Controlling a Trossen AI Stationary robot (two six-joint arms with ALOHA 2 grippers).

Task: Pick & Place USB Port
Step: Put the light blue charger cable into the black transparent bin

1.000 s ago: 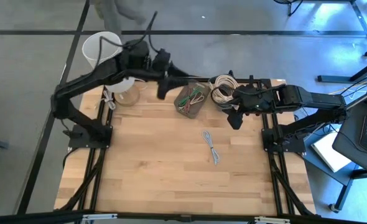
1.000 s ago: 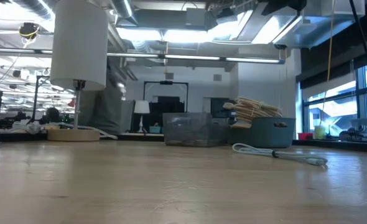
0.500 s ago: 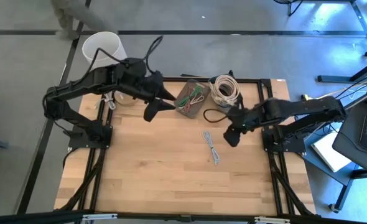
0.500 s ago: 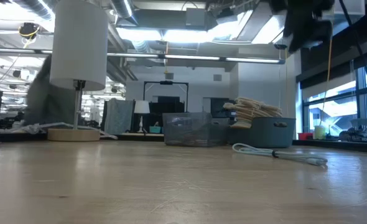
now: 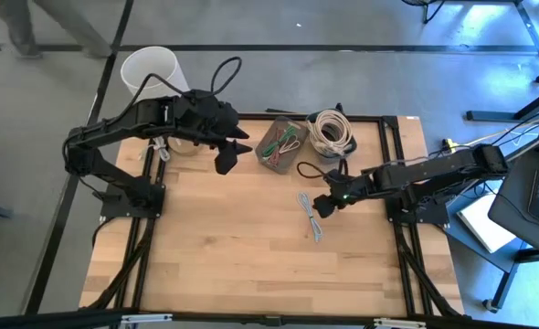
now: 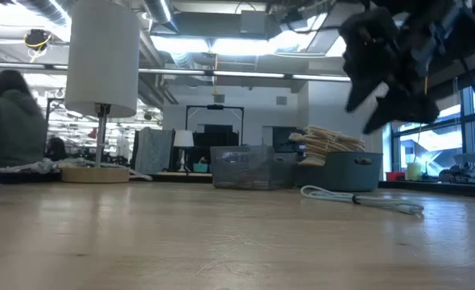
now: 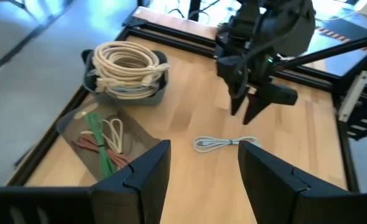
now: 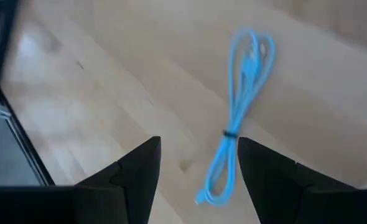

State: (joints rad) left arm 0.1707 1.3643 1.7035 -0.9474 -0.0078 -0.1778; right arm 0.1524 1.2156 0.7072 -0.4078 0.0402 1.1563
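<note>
Left claw (image 5: 226, 161) hangs with fingers apart over the counter (image 5: 224, 247), idle. The bundled USB cable (image 5: 310, 216) lies mid-counter; the right claw (image 5: 322, 205), fingers apart, hovers just beside it and should straddle the tie squarely before closing.

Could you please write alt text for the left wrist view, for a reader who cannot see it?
The right gripper, fingers open, hangs just above a bundled light USB cable on the wooden table. Nearby sit a grey bin of coiled cream cables and a clear tray of small bundled cables.
</note>
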